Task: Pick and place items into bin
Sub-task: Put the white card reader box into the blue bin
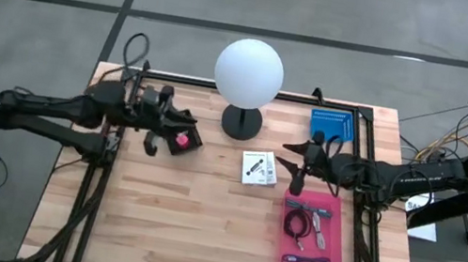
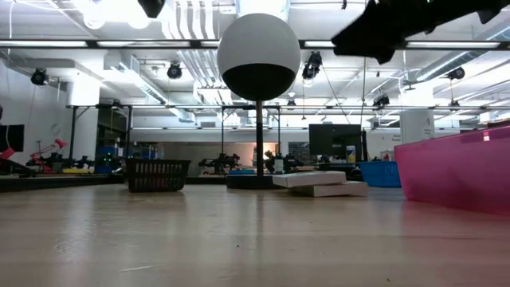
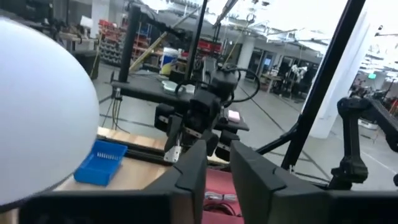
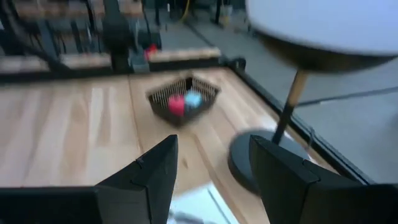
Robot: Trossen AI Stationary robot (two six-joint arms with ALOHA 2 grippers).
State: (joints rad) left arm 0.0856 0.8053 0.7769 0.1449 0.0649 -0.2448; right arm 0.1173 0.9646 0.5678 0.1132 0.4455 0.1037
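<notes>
Fingers of R gripper stand apart w/ nothing between them. R gripper hangs just beside the white printed boxes, between the boxes and the pink bin. L gripper hangs high above the table, over the small black basket. Its state: empty; how far open or closed, cannot tell.

Progress (est.):
- Done: dark coiled cable, silvery piece and purple cord lie inside the pink bin.
- Left: the boxes lie flat on the table, outside the bin, near the base of the white globe lamp.
- Left, probably: a pink block and a bluish block sit in the basket. Whether the basket counts as a bin can't be settled from these views.
- Approx. over halfway, if the pink bin is the target.

Item vs. fingers: the boxes are the closest loose items to R gripper. In the R wrist view only a corner of them shows below the open gap, so they aren't between the pads yet. No contact visible. The blocks lie well apart from R gripper and far below L gripper.
</notes>
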